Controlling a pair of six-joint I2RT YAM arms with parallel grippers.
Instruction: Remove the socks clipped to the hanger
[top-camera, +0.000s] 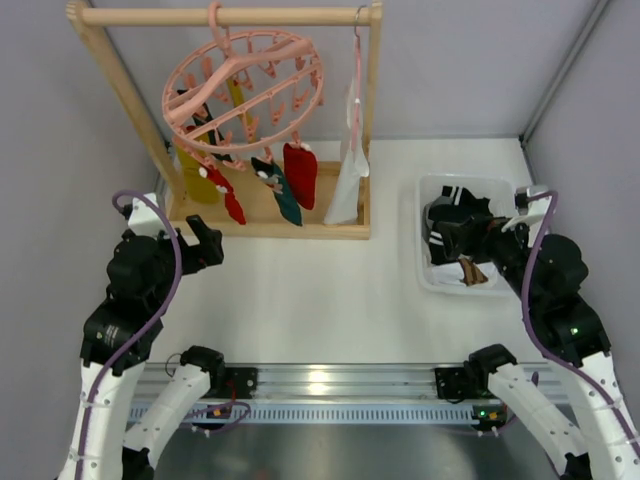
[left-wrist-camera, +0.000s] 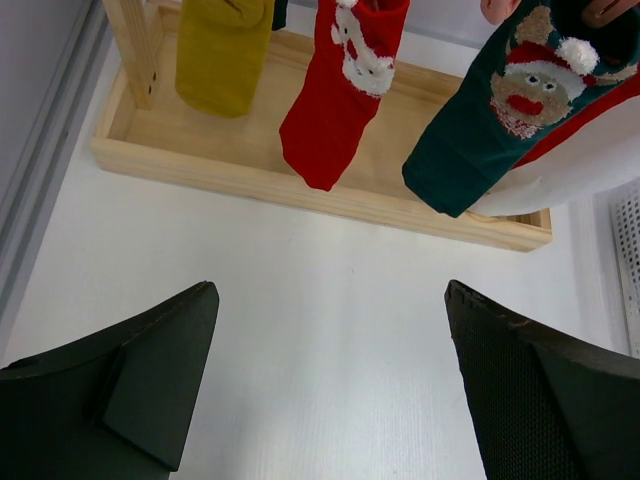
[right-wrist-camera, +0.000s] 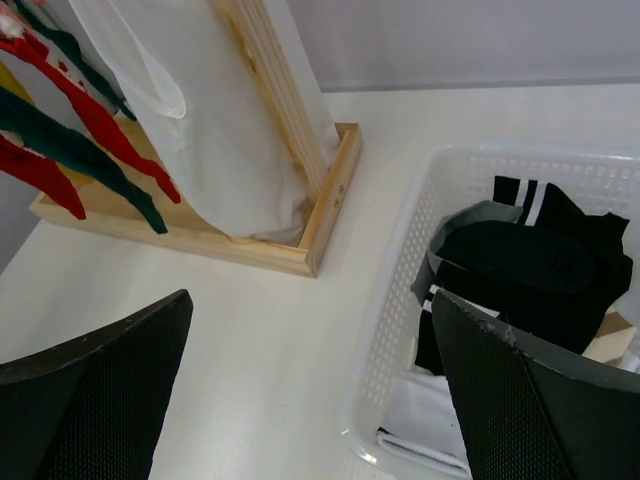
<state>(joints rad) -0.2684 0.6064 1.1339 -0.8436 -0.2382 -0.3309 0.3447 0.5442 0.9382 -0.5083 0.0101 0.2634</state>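
**Top view.** Hanger: round pink ring of pegs, hooked on the rail of the wooden rack. Socks: clipped by their cuffs, dangling over the rack's base. Left gripper: near the rack's base, apart from the socks. Right gripper: over the basket.

**Left wrist view.** Jaws spread, nothing between them. Ahead hang the mustard sock, plain; the red sock, Santa motif; and the teal sock, reindeer motif. Judged light, soft, limp and stretchy. Best pinched mid-body and drawn downward. The free-hanging ring will likely swing.

**Right wrist view.** Jaws wide apart, empty. White cloth beside the rack post. Striped garment in the basket.
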